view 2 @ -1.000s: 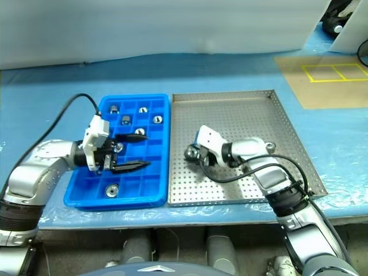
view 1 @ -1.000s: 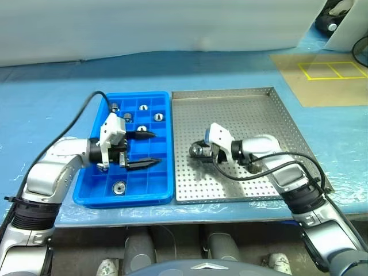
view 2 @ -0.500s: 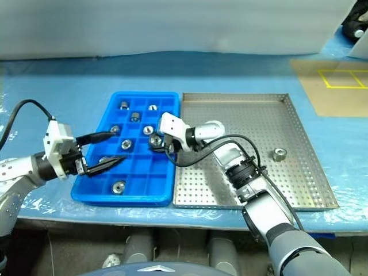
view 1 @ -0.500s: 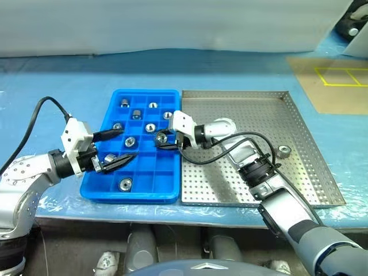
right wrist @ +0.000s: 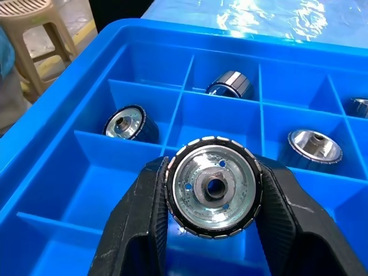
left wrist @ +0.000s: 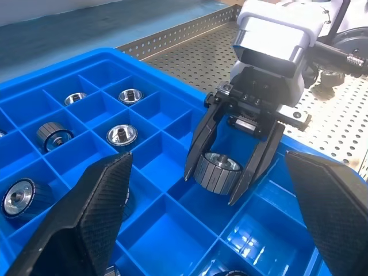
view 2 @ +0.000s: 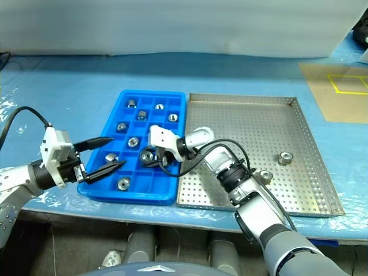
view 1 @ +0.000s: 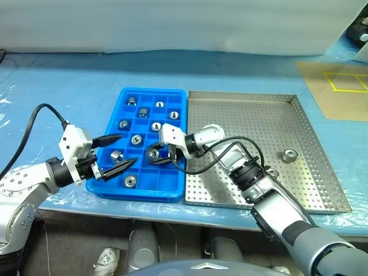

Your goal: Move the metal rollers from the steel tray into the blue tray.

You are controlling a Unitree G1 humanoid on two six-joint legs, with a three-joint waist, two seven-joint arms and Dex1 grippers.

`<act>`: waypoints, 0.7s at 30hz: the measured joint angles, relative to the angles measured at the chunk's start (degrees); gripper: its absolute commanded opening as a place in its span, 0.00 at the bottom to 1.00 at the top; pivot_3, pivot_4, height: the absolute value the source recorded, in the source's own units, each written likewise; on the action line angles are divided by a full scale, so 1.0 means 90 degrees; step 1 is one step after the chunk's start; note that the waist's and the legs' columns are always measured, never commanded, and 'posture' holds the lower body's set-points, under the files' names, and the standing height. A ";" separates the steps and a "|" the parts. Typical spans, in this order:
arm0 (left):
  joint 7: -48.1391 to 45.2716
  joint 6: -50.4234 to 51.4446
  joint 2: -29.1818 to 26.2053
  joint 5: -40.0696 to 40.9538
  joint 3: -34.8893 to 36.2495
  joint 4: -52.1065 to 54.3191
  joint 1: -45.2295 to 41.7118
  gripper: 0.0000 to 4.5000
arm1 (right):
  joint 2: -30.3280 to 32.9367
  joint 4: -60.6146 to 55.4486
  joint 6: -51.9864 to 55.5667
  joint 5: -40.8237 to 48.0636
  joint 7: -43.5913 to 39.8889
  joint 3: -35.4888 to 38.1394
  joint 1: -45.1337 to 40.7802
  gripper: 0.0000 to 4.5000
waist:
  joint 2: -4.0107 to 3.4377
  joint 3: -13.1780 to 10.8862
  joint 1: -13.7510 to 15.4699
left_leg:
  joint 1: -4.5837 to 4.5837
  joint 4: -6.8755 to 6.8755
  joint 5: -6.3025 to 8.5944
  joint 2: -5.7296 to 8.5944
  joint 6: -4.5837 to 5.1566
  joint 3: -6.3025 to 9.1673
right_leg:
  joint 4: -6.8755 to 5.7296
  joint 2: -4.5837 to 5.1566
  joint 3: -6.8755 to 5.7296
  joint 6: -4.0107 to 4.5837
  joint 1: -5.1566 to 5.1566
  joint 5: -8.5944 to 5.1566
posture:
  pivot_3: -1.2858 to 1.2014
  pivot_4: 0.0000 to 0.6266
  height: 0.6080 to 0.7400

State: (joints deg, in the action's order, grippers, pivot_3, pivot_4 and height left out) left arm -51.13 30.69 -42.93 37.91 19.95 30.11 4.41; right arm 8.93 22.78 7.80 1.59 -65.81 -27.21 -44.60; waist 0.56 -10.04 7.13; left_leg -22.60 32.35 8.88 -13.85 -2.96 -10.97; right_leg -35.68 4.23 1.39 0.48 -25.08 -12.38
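The blue tray [view 1: 138, 194] lies left of the steel tray [view 1: 259, 126]. My right gripper [view 1: 154, 156] reaches across the blue tray's right side, shut on a metal roller [right wrist: 211, 187]. That roller hangs just above a compartment, its dark centre hole facing the wrist camera. Several rollers lie in other compartments, such as one [view 1: 136, 139] in the middle. Two rollers [view 1: 289, 155] [view 2: 264, 175] rest on the steel tray's floor at its right. My left gripper [view 1: 129, 149] stands open over the blue tray's left part, fingers [left wrist: 92, 213] wide apart and holding nothing.
Both trays sit on a pale blue sheet covering the table. A brown board with yellow lines [view 1: 339, 86] lies at the far right. A black cable [view 1: 241, 146] loops from my right arm over the steel tray.
My right gripper carried the roller leftward from the steel tray to above the blue tray. My left gripper drew back toward the tray's left edge, still open. The camera view has shifted.
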 measured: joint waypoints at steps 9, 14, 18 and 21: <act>-0.0130 -0.0007 -0.0081 0.0017 -0.0311 -0.0133 -0.0482 1.00 | -0.0018 0.0055 -0.0006 -0.0049 0.0245 0.0127 0.0023 0.79 | 0.0003 0.0002 -0.0003 | 0.0001 0.0002 -0.0004 0.0003 -0.0006 0.0001 | -0.0006 0.0001 0.0000 0.0000 0.0001 0.0000 | 0.58 0.24 1.00; -0.0365 -0.0102 0.0048 -0.0043 -0.0917 -0.0683 -0.1241 1.00 | 0.0424 -0.0312 0.0308 0.0035 0.0518 0.0640 0.0041 0.79 | 0.0003 0.0002 -0.0007 | -0.0001 0.0014 -0.0019 0.0008 -0.0030 0.0001 | -0.0013 0.0001 0.0007 -0.0003 0.0004 0.0003 | 0.51 0.24 1.00; -0.0762 -0.0402 0.0526 -0.0342 -0.1800 -0.1519 -0.2279 1.00 | 0.1125 -0.0973 0.0818 0.0354 0.0813 0.1534 0.0039 0.79 | 0.0005 0.0003 -0.0058 | 0.0003 0.0023 -0.0022 0.0009 -0.0034 -0.0001 | -0.0020 -0.0001 0.0016 -0.0004 0.0006 0.0004 | 0.47 0.24 1.00; -0.1094 -0.0684 0.0957 -0.0632 -0.2380 -0.2216 -0.2963 1.00 | 0.1686 -0.1450 0.1183 0.0490 0.1078 0.2132 0.0156 0.79 | 0.0007 0.0005 -0.0188 | 0.0002 0.0023 -0.0022 0.0013 -0.0034 -0.0002 | -0.0016 -0.0003 0.0019 -0.0006 0.0008 0.0006 | 0.43 0.24 1.00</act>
State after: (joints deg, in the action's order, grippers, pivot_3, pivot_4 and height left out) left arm -60.98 24.53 -34.31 32.22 -1.47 10.17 -22.26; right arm 24.11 9.73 18.45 6.01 -56.11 -8.02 -43.20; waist 0.62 -10.00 5.43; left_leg -22.58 32.56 8.68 -13.74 -3.27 -10.99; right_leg -35.82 4.20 1.56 0.43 -25.02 -12.33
